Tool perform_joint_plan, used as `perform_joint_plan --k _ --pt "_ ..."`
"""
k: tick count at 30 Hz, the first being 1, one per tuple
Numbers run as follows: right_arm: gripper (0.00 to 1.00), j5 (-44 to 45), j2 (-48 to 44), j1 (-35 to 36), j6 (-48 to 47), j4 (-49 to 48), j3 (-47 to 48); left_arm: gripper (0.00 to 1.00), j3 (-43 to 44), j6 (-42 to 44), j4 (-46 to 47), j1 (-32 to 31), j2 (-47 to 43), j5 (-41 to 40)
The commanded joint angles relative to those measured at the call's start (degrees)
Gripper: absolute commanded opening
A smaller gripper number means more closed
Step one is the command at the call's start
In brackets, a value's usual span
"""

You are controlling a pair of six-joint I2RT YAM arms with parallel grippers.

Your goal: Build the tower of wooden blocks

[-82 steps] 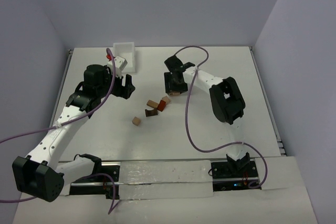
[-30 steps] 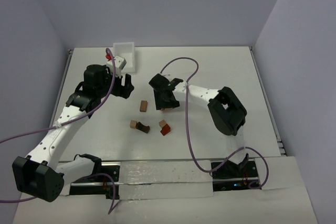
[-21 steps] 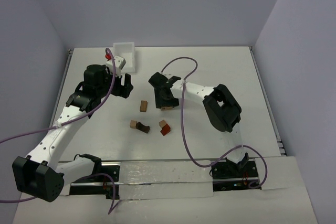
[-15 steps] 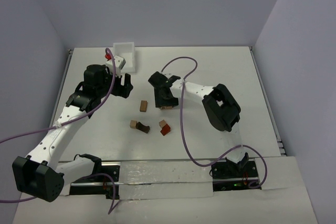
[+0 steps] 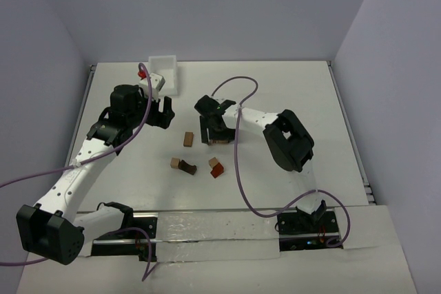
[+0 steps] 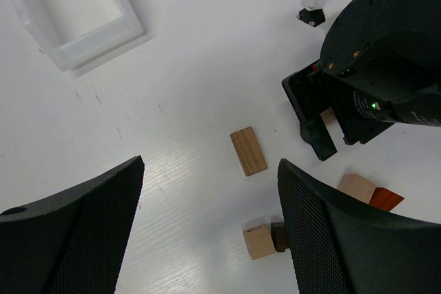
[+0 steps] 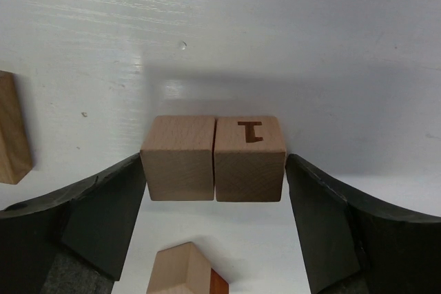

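Observation:
The wood blocks lie loose on the table in a single layer, and no wood block tower stands in view. Two light tan cubes (image 7: 179,158) (image 7: 249,158) sit side by side, the right one bearing a burnt mark. My right gripper (image 7: 213,170) (image 5: 216,138) is opening around the pair, one finger beside each outer side. A flat tan block (image 5: 187,140) (image 6: 248,151) lies to their left. Nearer me lie a tan cube (image 6: 259,242) touching a dark brown block (image 5: 187,167), and a tan and reddish-brown block (image 5: 216,166) (image 7: 182,270). My left gripper (image 6: 210,228) (image 5: 164,113) hovers open and empty.
A white rectangular bin (image 5: 165,74) (image 6: 83,12) stands at the back, behind my left gripper. Purple cables loop over the table from both arms. Raised table edges run along the left and right sides.
Since 2.7 seconds ago the blocks have spread from one cluster into separate groups. Over the last second my right gripper has stayed at the two tan cubes, its elbow shifting slightly. The left arm has not moved.

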State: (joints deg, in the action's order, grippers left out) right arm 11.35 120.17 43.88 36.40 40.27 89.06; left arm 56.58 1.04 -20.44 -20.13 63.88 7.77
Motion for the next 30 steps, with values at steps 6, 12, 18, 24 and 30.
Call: perform_joint_plan --k 6,12,18,24,30 --pt "0.97 -1.31 -0.86 -0.13 0.48 0.69 1.67 0.86 2.17 -0.51 0.35 0.4 0.28 -0.32" --pt "1.0 -2.42 -7.66 0.92 -0.94 -0.96 -0.6 0.99 4.0 -5.35 -1.14 2.9 1.31 3.64" --pt "1.0 4.38 -14.45 1.65 -3.86 2.45 0.46 0.99 6.98 -7.37 -1.92 6.41 2.14 6.59" --pt "1.0 9.49 -17.18 1.65 -7.2 7.44 4.29 0.99 7.08 -7.71 -2.38 6.5 2.22 6.81" --pt "1.0 10.31 -23.1 0.84 -10.15 5.15 6.36 0.84 4.26 -9.99 -3.29 6.17 6.38 0.35"
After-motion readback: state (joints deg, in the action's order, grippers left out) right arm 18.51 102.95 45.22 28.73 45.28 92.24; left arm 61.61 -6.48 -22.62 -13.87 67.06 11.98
